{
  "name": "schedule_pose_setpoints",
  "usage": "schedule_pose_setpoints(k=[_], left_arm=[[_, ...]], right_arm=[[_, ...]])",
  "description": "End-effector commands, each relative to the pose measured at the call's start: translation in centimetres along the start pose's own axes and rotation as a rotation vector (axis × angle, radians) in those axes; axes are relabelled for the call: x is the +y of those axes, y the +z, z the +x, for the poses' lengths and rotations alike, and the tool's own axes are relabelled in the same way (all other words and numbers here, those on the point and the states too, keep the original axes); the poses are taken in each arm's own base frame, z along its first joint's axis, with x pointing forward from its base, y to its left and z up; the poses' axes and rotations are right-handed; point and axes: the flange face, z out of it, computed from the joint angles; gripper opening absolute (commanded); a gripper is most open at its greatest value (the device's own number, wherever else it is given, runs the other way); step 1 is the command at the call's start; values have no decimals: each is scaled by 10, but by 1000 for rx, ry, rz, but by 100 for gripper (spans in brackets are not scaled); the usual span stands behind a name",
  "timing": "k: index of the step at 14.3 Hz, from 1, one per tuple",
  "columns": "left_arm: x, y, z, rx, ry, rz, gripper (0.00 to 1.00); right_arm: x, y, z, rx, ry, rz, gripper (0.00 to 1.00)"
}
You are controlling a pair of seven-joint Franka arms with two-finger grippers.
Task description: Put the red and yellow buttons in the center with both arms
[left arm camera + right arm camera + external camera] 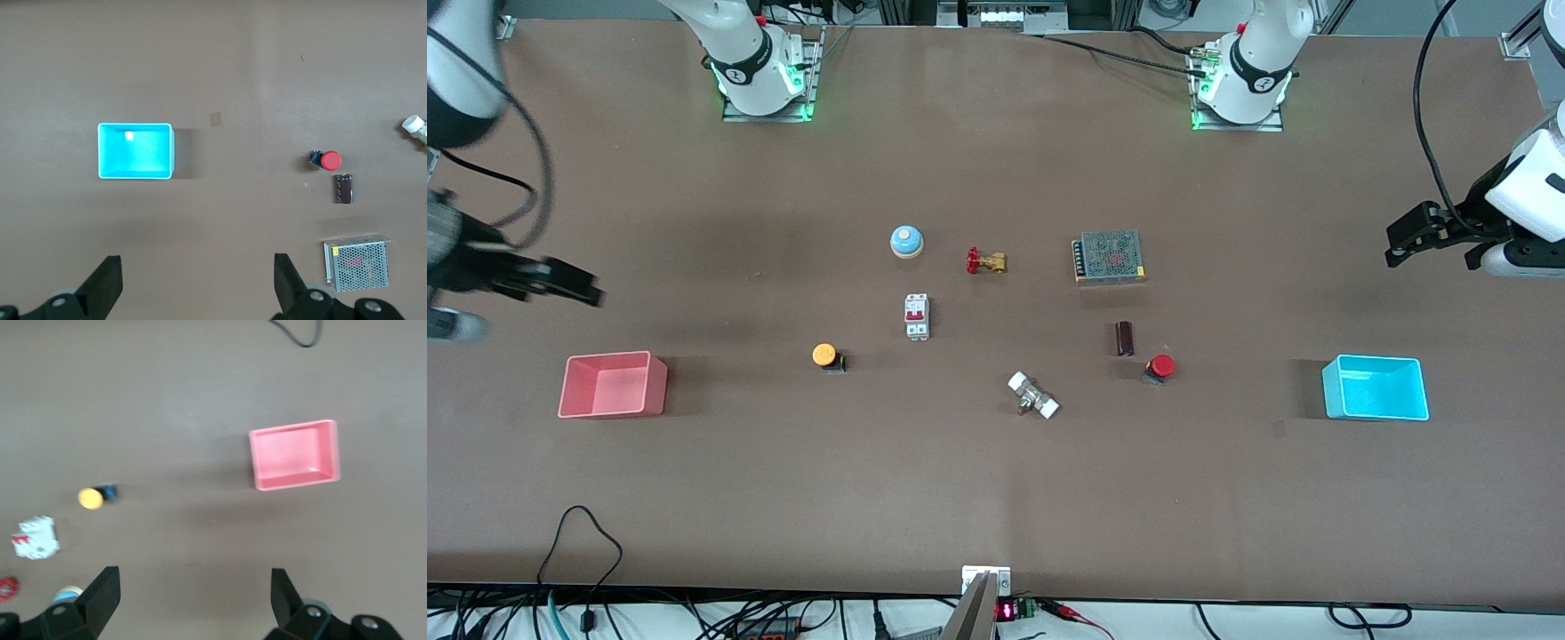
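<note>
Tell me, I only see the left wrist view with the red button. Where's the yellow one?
Observer: The yellow button sits toward the right arm's end of the table, between the pink bin and the white breaker.
Operator: Is the right gripper holding it?
Observer: No. The right gripper is open in the air, above the table near the pink bin.
Operator: Where's my left gripper?
Observer: The left gripper is open above the table at the left arm's end, apart from the red button and the cyan bin.

Glossy white arms (1258, 62), black joint bands, black cables; black two-finger hands (193, 283), possibly matte.
</note>
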Motion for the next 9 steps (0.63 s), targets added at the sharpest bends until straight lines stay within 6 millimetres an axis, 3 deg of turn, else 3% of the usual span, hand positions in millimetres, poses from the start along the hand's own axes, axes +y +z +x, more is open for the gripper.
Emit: schedule_pose_setpoints(k=[1, 5, 9], left_arm=[[-3, -9, -2, 5, 15, -13, 100], [0, -21, -6, 26, 19, -10, 100], [-7, -22, -8, 23, 9, -8, 100]], right_arm=[[12, -15, -21, -48, -18, -29, 100], [13, -17, -37, -55, -18, -21, 100], [14, -25, -66, -63, -34, -17, 100]])
